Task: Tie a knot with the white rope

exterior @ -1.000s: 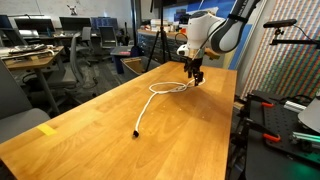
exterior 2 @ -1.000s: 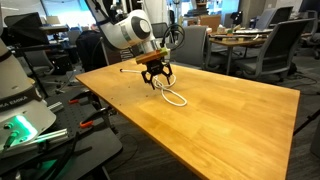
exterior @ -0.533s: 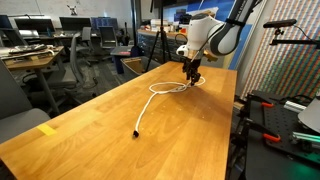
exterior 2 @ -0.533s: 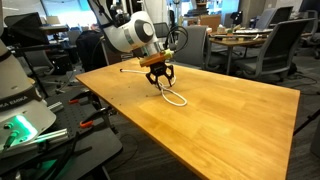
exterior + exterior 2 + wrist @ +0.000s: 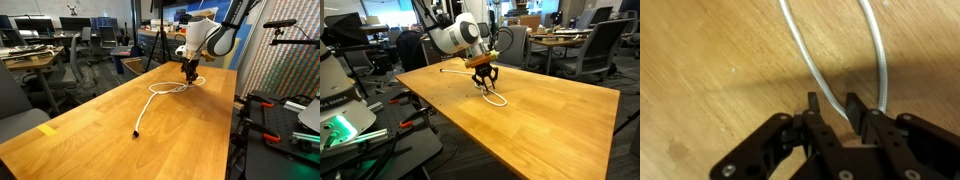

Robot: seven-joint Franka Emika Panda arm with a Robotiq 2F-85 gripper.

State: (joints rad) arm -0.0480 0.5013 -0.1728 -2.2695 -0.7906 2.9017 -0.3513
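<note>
Gripper (image 5: 832, 102) low over wooden table (image 5: 85, 125), jaws slightly apart astride one strand of white rope (image 5: 803, 48), not pinching it, loop beyond

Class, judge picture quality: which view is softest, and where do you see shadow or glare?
Wrist view: softest, white rope and table blurred, dark shadow by the pincer. Both exterior views: small but sharper, table evenly lit, no harsh glare.

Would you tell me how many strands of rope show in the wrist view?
2. One rope strand runs in between the fingers of the gripper; the other passes just outside them. More may lie out of frame.
</note>
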